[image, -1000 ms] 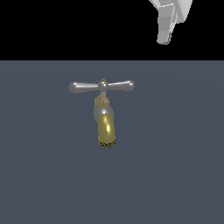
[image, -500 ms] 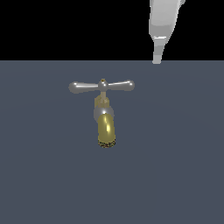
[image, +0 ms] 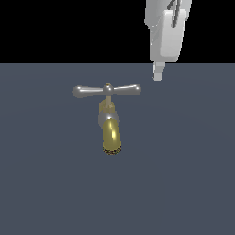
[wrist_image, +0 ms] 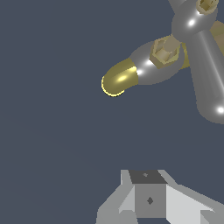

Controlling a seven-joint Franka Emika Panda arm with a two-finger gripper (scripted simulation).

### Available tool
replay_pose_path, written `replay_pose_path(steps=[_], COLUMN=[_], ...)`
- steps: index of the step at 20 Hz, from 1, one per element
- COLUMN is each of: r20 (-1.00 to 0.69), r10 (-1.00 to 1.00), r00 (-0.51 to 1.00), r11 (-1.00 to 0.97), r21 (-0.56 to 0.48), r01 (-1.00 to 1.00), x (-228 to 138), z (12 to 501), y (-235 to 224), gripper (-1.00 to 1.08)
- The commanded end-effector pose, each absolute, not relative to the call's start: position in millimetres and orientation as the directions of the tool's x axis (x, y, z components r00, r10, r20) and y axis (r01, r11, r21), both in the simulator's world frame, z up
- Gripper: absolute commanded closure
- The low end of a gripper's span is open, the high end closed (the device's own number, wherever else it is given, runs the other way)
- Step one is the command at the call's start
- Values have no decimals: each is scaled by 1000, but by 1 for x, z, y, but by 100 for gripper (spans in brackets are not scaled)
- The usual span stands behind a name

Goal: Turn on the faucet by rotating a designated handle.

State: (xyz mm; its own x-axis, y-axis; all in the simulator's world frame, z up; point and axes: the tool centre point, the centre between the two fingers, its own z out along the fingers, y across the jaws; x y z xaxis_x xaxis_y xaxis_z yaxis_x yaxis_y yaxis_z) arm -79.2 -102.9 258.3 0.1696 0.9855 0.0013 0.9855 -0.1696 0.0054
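The faucet (image: 110,133) sits on the dark grey surface (image: 46,183) with its golden-brass spout pointing toward the exterior camera and its speckled mouth nearest. Behind and above the spout, the silver handle (image: 106,91) lies level across the top. Farther back, toward the exterior view's right, the gripper (image: 158,73) hangs near the handle's end without touching it; whether its jaws are apart cannot be told.

Exterior view: we look from in front and above, at middle range, onto the grey floor (image: 46,183).
Wrist view: we look down past the gripper (wrist_image: 148,199), close in.
Shared: both views take in the faucet (image: 110,133) (wrist_image: 131,76) and handle (image: 106,91) (wrist_image: 205,65).
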Motion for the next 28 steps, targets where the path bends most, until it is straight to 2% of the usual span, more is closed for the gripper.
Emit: replay_pose_path(steps=[1, 16, 28], r20=[0, 0, 0], r10=[993, 991, 980], r00=[121, -132, -197], r11=[-121, 132, 197], r21=[6, 1, 0], r01=[993, 991, 980], x=[-70, -28, -18], z=[250, 207, 196], y=[-102, -85, -79], gripper=[108, 108, 108])
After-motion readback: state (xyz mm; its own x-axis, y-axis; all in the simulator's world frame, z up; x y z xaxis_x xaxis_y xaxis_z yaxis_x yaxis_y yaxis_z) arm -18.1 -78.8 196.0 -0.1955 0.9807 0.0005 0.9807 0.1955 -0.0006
